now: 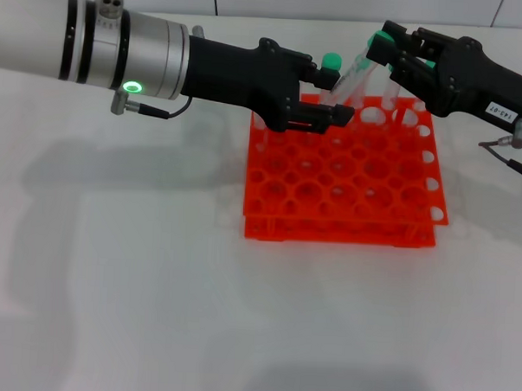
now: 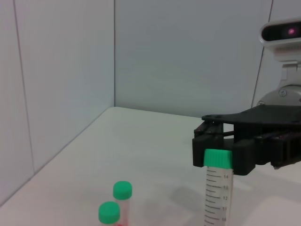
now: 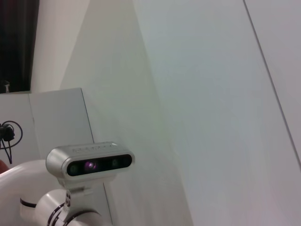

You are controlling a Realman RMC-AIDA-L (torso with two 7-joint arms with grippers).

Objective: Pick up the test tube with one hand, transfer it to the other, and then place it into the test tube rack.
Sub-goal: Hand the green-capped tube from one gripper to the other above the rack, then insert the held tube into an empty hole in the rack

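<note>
The test tube (image 1: 357, 77), clear with a green cap, hangs tilted over the back of the orange-red test tube rack (image 1: 339, 192). My left gripper (image 1: 334, 112), on the arm with the green ring, is letting go of the tube's lower part. My right gripper (image 1: 382, 43), the labelled one, comes in from the right and its fingers close on the capped top. In the left wrist view the tube (image 2: 217, 188) stands upright with the right gripper (image 2: 218, 156) clasping both sides of its cap. The right wrist view shows none of these.
Other green-capped tubes (image 1: 332, 60) stand in the rack's back row; two show in the left wrist view (image 2: 122, 189). The rack sits on a white table (image 1: 136, 285). The other arm's wrist camera shows in the left wrist view (image 2: 282, 33) and the right wrist view (image 3: 89, 162).
</note>
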